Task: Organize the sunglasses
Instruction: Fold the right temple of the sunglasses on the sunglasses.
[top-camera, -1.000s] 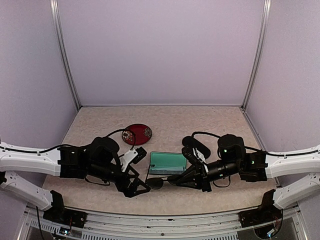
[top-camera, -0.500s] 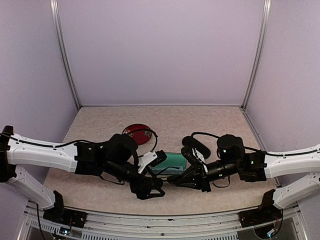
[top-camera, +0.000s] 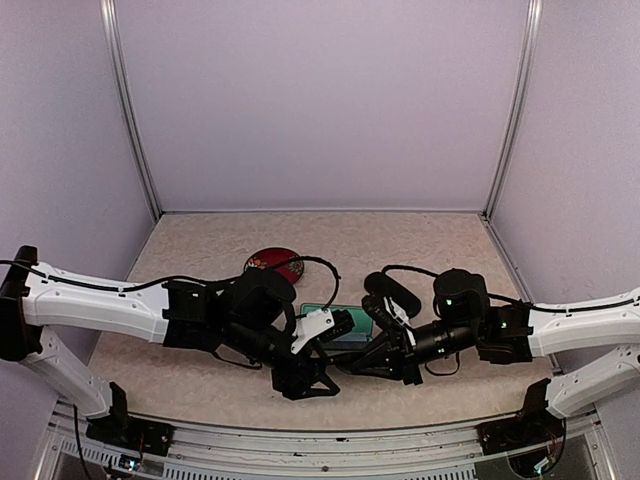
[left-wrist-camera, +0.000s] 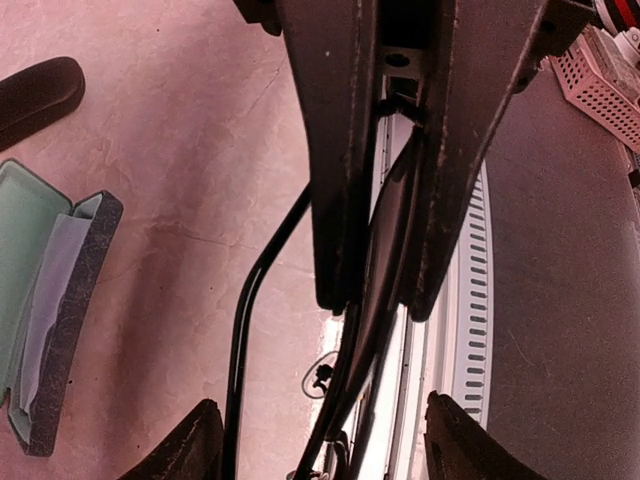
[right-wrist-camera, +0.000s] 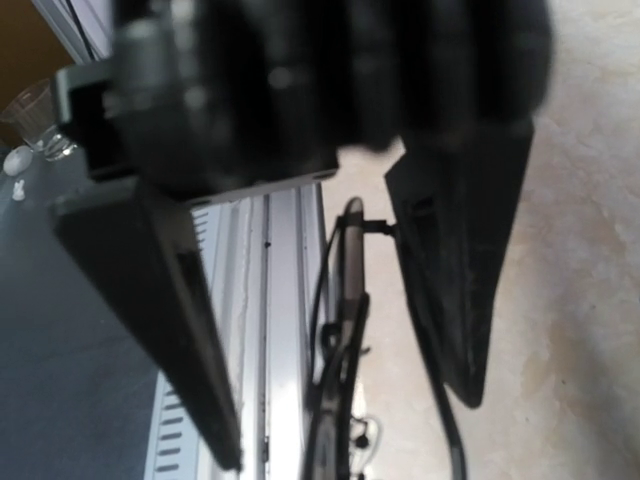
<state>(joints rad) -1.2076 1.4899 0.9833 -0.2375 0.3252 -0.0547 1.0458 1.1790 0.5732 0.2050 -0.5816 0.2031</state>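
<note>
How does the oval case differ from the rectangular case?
The oval case is rounded and red from above; the rectangular case is straight-sided with a green lining. The rectangular case stands open; whether the oval case is open I cannot tell. The oval case lies farther back than the rectangular case. Both rest on the table.

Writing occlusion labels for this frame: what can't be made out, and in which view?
- Top view: the sunglasses are lost between the left end effector and the right end effector.
- Top view: the left arm covers part of the open case and of the red oval case.
- Left wrist view: the image edge cuts off the open case.
- Right wrist view: close-up blur; the frame's colour is unreadable.
</note>
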